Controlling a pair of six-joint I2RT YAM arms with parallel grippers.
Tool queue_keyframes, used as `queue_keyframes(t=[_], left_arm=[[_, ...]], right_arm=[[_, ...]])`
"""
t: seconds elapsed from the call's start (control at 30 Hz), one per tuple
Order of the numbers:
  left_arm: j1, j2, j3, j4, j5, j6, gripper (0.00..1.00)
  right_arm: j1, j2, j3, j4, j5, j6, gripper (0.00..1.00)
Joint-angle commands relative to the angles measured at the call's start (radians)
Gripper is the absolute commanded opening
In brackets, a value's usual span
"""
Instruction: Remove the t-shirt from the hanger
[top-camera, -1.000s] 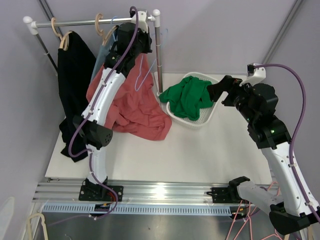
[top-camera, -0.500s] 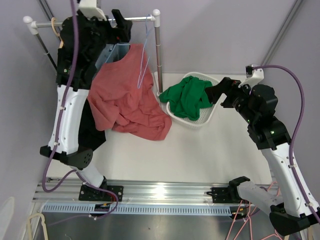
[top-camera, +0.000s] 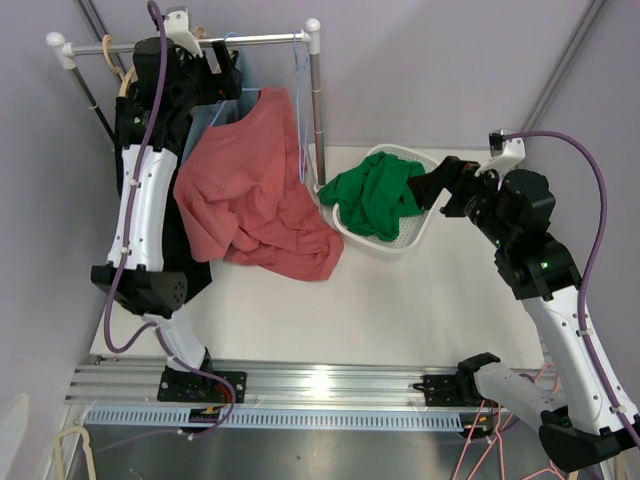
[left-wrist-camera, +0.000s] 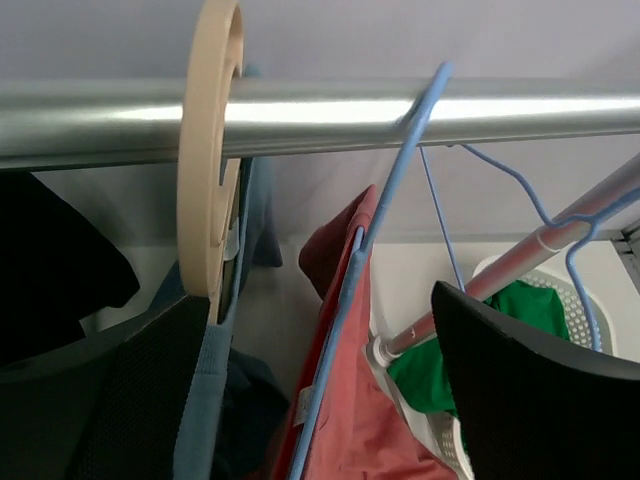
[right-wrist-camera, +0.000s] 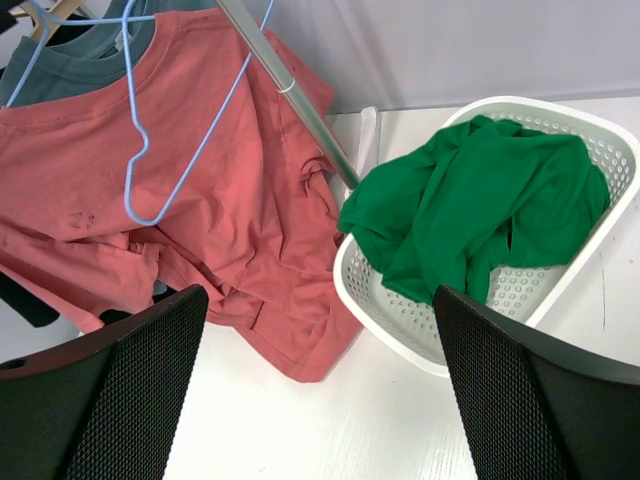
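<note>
Left pincer (top-camera: 222, 70): fingers apart, nothing clamped. It sits up at the rail (top-camera: 265, 40), just left of the blue hanger (left-wrist-camera: 396, 160).

Change over the last second: the left arm is no longer folded over the shirt near the rail's right end. It now stands tall on the left side, forearm near vertical, wrist turned in toward the rail. The red t-shirt (top-camera: 250, 170) was bunched under the arm a second ago. It now hangs spread from its collar, with the lower part pooling on the table (top-camera: 400, 300).

Wrist view: the hanger hook is over the rail, with the shirt's shoulder on the wire below it. A wooden hanger (left-wrist-camera: 205, 150) sits just beside it on the left.

Reading: the shirt is still on its hanger, so removal is not yet done. The arm is probably lining up on the collar or the hook.

Right pincer (top-camera: 432, 185): fingers apart, empty. It is poised at the right edge of the basket (top-camera: 385, 250) that holds the green garment (top-camera: 380, 195), with the arm bent at the elbow.
</note>
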Motion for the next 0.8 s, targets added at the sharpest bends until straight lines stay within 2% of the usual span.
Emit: queue_keyframes(t=[0.0,0.07,0.1,0.2,0.23,0.27,0.33,0.37,0.43,0.47,0.53,0.57,0.67,0.77], left_arm=[[0.017,0.042,0.093,-0.017,0.060,-0.029,0.92],[0.019,0.077,0.107,-0.022,0.071,-0.036,0.88],[0.019,0.085,0.116,-0.022,0.074,-0.038,0.82],[0.019,0.118,0.136,-0.021,0.093,-0.044,0.72],[0.019,0.138,0.150,-0.028,0.096,-0.047,0.67],[0.019,0.143,0.155,-0.030,0.100,-0.049,0.57],[0.019,0.152,0.158,-0.027,0.114,-0.055,0.47],[0.019,0.157,0.156,-0.027,0.113,-0.056,0.45],[0.019,0.157,0.158,-0.030,0.093,-0.066,0.55],[0.019,0.154,0.156,-0.031,0.091,-0.064,0.55],[0.019,0.152,0.158,-0.025,0.111,-0.053,0.34],[0.019,0.151,0.158,-0.022,0.111,-0.053,0.19],[0.019,0.157,0.161,-0.027,0.119,-0.056,0.01],[0.019,0.162,0.174,-0.031,0.154,-0.072,0.01]], right_arm=[[0.003,0.003,-0.001,0.024,-0.014,0.008,1.00],[0.003,0.006,-0.006,0.024,-0.014,0.006,0.99],[0.003,0.008,-0.009,0.024,-0.009,0.006,0.99],[0.003,0.008,-0.019,0.029,-0.006,0.003,0.99],[0.003,0.006,-0.022,0.032,-0.004,0.003,1.00],[0.003,0.006,-0.027,0.031,-0.001,0.003,0.99],[0.002,0.008,-0.030,0.034,-0.001,0.000,0.99],[0.002,0.011,-0.032,0.035,0.000,0.001,1.00],[0.002,0.012,-0.033,0.038,-0.001,0.001,0.99],[0.002,0.014,-0.035,0.038,-0.003,0.003,0.99],[0.002,0.014,-0.036,0.040,-0.003,0.001,0.99],[0.002,0.014,-0.038,0.041,-0.001,0.001,0.99],[0.000,0.014,-0.039,0.043,-0.001,0.003,0.99],[0.002,0.011,-0.038,0.041,-0.003,0.004,0.99]])
